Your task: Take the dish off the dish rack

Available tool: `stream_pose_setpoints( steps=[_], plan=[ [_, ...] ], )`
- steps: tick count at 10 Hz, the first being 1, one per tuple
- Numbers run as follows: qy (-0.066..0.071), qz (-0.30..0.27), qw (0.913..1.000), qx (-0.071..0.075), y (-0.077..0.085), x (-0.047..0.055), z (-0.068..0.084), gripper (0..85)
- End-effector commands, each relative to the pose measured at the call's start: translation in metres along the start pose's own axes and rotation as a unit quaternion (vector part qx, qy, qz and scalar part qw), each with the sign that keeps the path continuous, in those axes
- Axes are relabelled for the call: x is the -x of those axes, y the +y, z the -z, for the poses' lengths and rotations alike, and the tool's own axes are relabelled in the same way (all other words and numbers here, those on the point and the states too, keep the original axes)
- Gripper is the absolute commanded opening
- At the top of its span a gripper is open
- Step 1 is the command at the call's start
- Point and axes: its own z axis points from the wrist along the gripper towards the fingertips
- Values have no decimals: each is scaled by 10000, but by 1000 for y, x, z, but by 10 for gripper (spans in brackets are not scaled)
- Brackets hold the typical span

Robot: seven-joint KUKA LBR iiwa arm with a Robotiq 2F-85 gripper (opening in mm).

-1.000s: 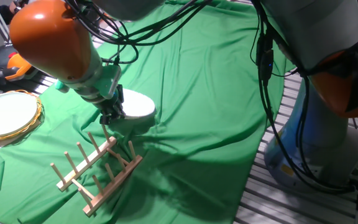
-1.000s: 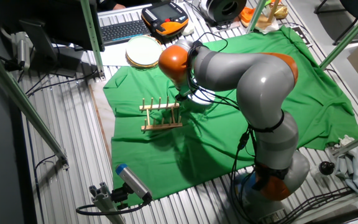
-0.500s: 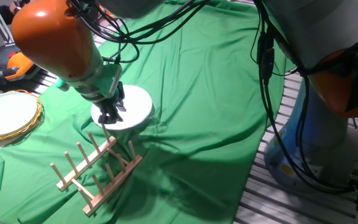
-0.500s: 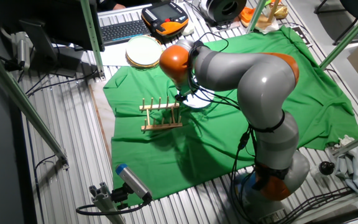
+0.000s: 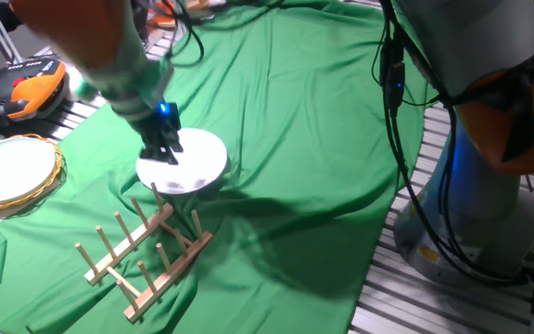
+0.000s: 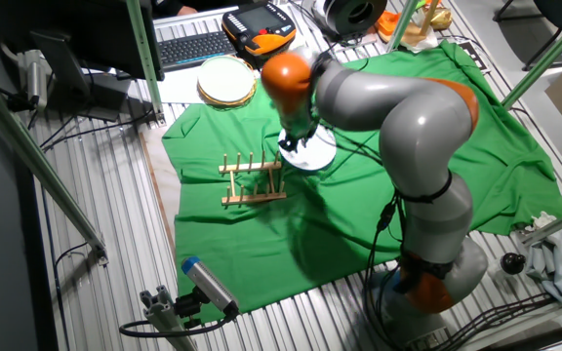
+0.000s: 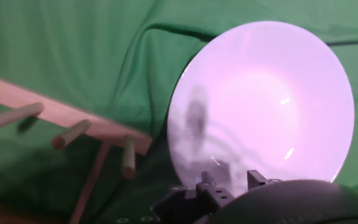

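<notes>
The all-white dish (image 5: 195,160) lies flat on the green cloth, just beyond the far end of the light-wood dish rack (image 5: 146,255) and apart from its pegs. My gripper (image 5: 163,150) hovers over the dish's left edge, fingers slightly apart and holding nothing. In the other fixed view the dish (image 6: 314,155) lies right of the rack (image 6: 252,181), under the gripper (image 6: 293,142). In the hand view the whole dish (image 7: 266,106) shows below my gripper (image 7: 229,182), with the rack (image 7: 61,115) at the left.
A white plate with a golden woven rim (image 5: 12,172) sits at the left off the cloth, also in the other fixed view (image 6: 226,80). An orange pendant (image 5: 26,83) and a keyboard (image 6: 193,47) lie behind it. The robot base (image 5: 471,213) stands at the right.
The dish went from tilted in my fingers to flat on the cloth. My gripper let go and has since lifted up and back from it.
</notes>
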Motion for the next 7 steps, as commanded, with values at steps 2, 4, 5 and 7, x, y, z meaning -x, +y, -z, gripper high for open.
stream_pose_setpoints(
  steps=[2,4,5,7],
  plan=[
    [124,134,9997,144,1,-1,16,0],
    [174,215,9993,252,4,-4,35,0],
    [182,238,9991,310,5,-7,45,0],
    [208,301,9972,648,10,-14,59,0]
  ],
)
